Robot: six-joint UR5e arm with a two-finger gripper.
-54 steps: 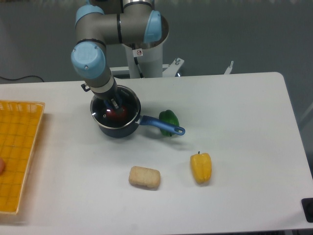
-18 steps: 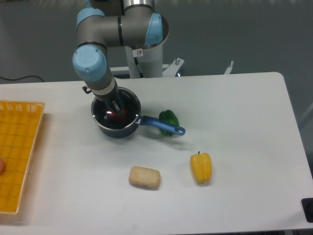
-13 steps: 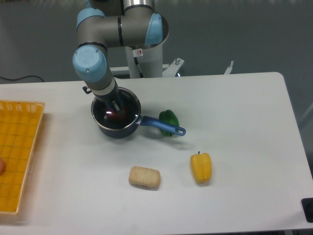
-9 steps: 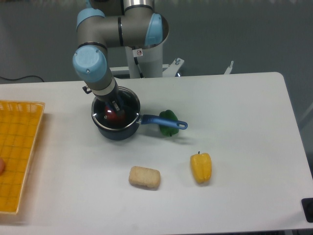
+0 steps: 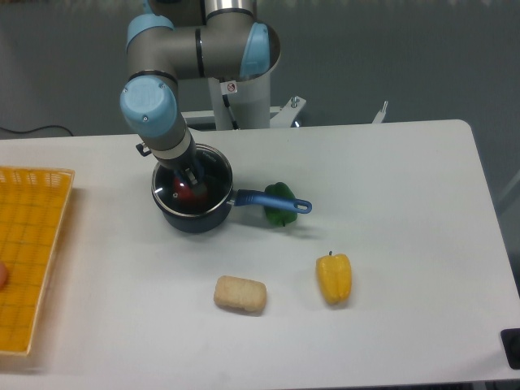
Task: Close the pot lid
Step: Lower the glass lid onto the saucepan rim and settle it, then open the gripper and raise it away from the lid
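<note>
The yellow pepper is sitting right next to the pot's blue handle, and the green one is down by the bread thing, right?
No, they are swapped. The camera view shows the green pepper beside the pot's blue handle, partly behind it. The yellow pepper lies nearer the front of the table, to the right of the bread-like block.

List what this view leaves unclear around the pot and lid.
- Gripper jaws: too small and dark to tell open from shut.
- Lid: the arm covers its knob; whether it sits flush on the pot is unclear.
- Red item under the glass: unidentifiable.
- Yellow tray: cut off by the left edge.
</note>
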